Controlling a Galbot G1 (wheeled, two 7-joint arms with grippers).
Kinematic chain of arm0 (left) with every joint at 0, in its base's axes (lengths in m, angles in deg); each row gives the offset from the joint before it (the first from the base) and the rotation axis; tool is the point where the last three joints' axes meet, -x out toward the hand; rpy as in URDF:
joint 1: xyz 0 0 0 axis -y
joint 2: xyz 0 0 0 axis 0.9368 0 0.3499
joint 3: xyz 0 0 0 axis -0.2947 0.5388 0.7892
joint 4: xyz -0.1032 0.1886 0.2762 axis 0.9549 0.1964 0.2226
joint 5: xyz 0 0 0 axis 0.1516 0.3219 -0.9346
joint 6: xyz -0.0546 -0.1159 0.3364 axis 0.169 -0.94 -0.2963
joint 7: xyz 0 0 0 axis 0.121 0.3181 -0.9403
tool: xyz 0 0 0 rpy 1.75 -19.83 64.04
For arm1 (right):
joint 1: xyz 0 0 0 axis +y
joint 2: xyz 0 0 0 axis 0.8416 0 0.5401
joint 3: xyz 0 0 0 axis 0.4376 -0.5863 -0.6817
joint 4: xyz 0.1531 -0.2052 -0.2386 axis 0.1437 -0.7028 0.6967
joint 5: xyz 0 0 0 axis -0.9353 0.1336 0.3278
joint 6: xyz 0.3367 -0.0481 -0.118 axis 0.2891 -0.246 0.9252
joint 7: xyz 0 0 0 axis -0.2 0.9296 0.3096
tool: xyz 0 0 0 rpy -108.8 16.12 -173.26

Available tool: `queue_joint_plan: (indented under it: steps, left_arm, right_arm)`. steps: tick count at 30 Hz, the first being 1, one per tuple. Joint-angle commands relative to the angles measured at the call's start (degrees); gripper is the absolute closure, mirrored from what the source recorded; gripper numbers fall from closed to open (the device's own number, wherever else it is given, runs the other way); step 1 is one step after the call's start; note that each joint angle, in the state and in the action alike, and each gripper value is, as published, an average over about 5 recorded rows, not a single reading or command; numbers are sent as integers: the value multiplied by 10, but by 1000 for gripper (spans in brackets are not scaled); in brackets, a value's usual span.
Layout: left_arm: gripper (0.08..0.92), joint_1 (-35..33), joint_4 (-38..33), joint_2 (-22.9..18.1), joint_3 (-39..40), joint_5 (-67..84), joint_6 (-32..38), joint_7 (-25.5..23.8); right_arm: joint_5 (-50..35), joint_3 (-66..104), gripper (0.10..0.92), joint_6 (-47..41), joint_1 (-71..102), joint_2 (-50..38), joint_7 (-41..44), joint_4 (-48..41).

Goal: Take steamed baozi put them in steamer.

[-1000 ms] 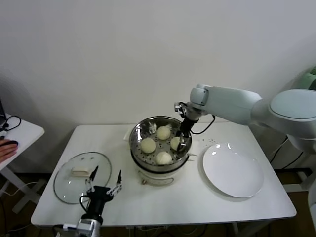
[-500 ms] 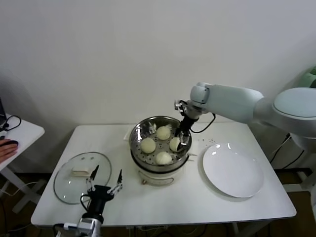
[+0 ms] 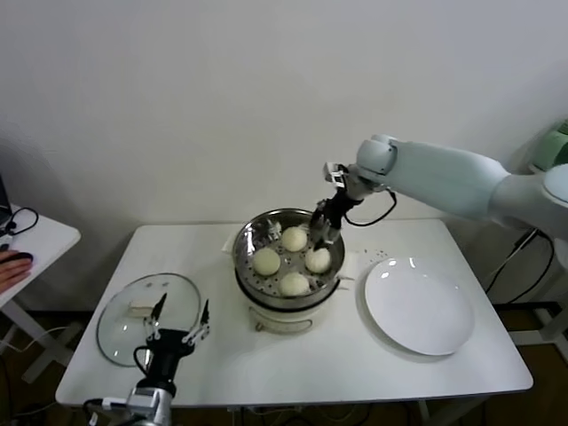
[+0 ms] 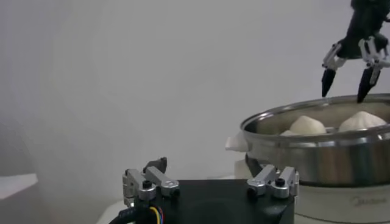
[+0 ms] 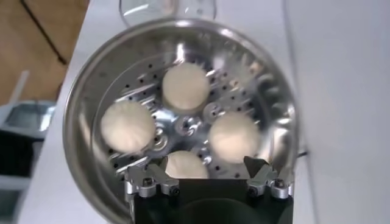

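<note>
The steamer (image 3: 244, 244) stands mid-table and holds four steamed baozi, at the back (image 3: 294, 238), left (image 3: 266, 261), right (image 3: 318, 260) and front (image 3: 294, 283). My right gripper (image 3: 324, 232) hovers open and empty just above the steamer's back right, over the right baozi. The right wrist view looks straight down into the steamer (image 5: 79, 109) at all four baozi (image 5: 186, 85), with the gripper (image 5: 207, 163) open above the nearest one (image 5: 186, 165). My left gripper (image 3: 177, 319) is open and empty near the table's front left. The left wrist view shows the steamer (image 4: 317, 155) and my right gripper (image 4: 344, 82) above it.
A glass lid (image 3: 124, 333) lies on the table at front left, beside my left gripper. A flat white plate (image 3: 419, 306) lies to the right of the steamer. A small side table (image 3: 40, 235) stands at far left.
My right gripper has let go of the right baozi and risen out of the steamer to just above its rim. My left gripper has shifted slightly left.
</note>
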Motion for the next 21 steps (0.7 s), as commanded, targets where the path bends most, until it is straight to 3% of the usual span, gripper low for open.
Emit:
queue_joint_plan:
  steps: [1,9,21]
  left_arm:
    - [177,-3,1,5,-38,25,6,2]
    - [177,-7,-11,0,-50,28,11,3]
    - [177,-3,-20,-10,-58,23,14,9]
  right_arm:
    - [101,259,203,17,101,-132,-130,111]
    - [138,436,203,17,246,-214,-203,187]
    - [140,680,203,86,524,-296,-369,302]
